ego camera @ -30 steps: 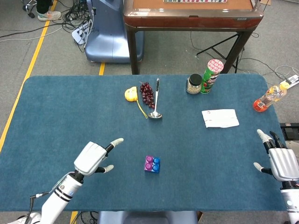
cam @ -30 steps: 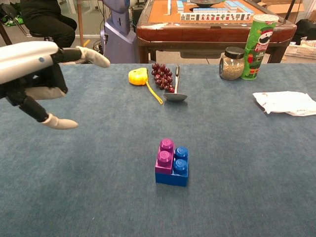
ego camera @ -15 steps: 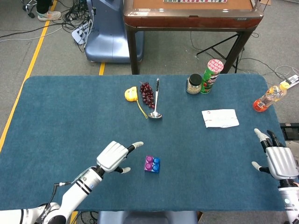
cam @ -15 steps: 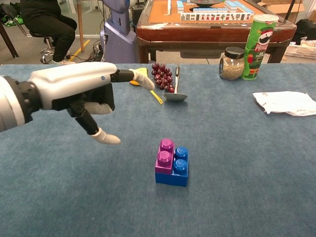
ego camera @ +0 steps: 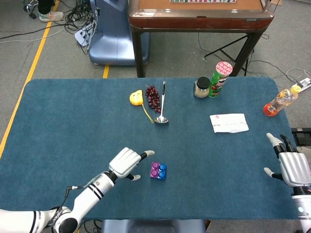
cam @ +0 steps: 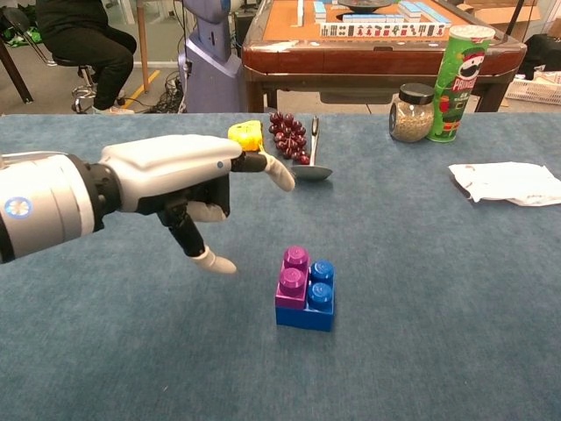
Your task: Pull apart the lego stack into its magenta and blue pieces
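A: Head view, findings. The lego stack (ego camera: pixel 158 171) is seen on the blue table (ego camera: pixel 73 116), near the front edge, magenta half to the left, blue half to the right, the two joined. The left hand (ego camera: pixel 127 163) is noted just left of the stack, apart from it, one finger and the thumb extended toward it, nothing grasped. The right hand (ego camera: pixel 291 166) is recorded at the table's right edge, well apart from the stack, fingers spread and empty.

B: And further back?

A: A yellow tape measure (ego camera: pixel 137 98), grapes (ego camera: pixel 153 98) and a spoon (ego camera: pixel 163 104) are grouped together; a jar (ego camera: pixel 201 88) and green can (ego camera: pixel 220 78) stand side by side; a paper (ego camera: pixel 229 123) lies right of centre; a bottle (ego camera: pixel 280 101) lies at the far right edge.

B: Chest view?

A: The left hand (cam: pixel 180 189) is confirmed above the cloth, left of the stack (cam: pixel 305 288), released, not touching it. The magenta piece (cam: pixel 293 278) is seated on the blue piece (cam: pixel 317 303). The right hand is not shown in this view.
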